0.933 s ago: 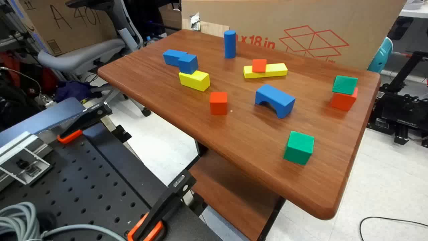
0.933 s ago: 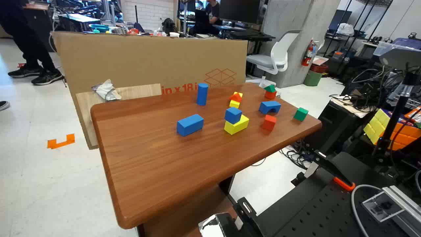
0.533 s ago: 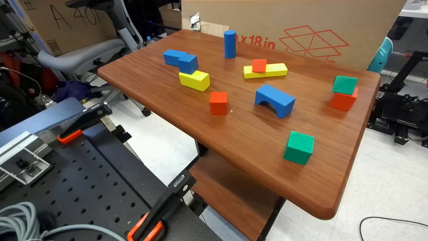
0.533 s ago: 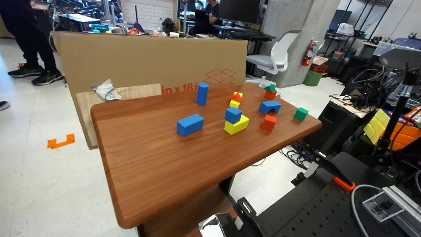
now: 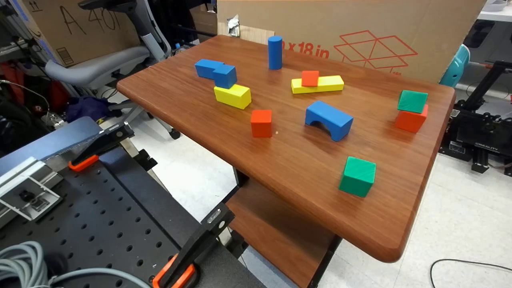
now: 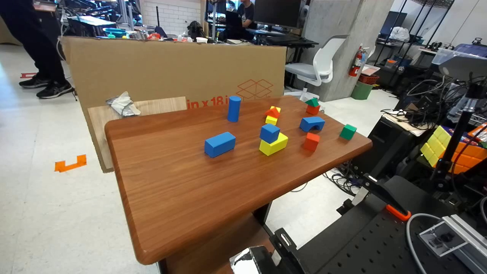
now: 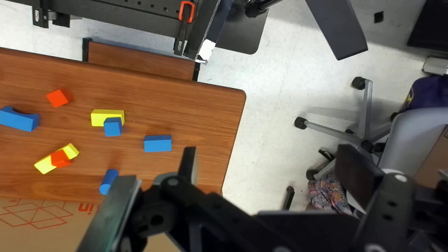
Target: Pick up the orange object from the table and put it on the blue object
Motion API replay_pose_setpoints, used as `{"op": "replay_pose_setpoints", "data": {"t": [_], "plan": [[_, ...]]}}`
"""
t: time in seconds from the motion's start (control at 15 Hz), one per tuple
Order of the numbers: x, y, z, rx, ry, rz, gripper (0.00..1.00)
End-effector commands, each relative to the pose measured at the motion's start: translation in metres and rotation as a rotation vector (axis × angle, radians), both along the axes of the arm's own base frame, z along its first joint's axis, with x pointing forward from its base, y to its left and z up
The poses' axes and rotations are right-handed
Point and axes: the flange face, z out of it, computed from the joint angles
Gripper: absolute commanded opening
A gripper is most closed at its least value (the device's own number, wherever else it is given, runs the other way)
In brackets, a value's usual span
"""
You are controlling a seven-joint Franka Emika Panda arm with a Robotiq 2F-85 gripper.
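Note:
The plain orange-red cube [image 5: 261,124] sits on the brown table near its front edge. It also shows in an exterior view [image 6: 311,142] and in the wrist view [image 7: 58,98]. The tall, narrow upright blue block [image 5: 275,53] looks round, like a cylinder. It stands near the table's back edge, with its top bare, and shows in an exterior view [image 6: 234,109] and the wrist view [image 7: 109,181]. My gripper [image 7: 269,157] is wide open and empty in the wrist view, high above the table's end and the floor, away from both things. It is out of view in both exterior views.
A blue arch [image 5: 329,120] and a green cube [image 5: 358,177] stand near the orange cube. A blue cube [image 5: 225,76] sits on a yellow block [image 5: 233,96], near a flat blue block [image 6: 220,144]. A yellow bar [image 5: 332,83] bears an orange piece. A cardboard sheet [image 6: 171,72] stands behind.
Nothing on the table has moved. A standing person in the background of an exterior view has shifted a leg slightly to the right.

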Motion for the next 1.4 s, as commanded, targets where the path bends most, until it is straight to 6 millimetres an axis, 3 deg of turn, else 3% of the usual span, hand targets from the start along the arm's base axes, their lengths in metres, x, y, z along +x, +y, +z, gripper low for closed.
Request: {"op": "replay_pose_setpoints", "data": {"t": [0.0,0.4,0.8,1.33], "plan": [[0.0,0.0,0.0,0.0,0.001,0.0,1.0],[0.016,-0.017,-0.007,0.01,0.007,0.027,1.0],[0.049,-0.076,-0.026,0.03,0.043,0.041,1.0],[0.089,-0.15,-0.073,0.024,-0.013,0.142,1.0]]}}
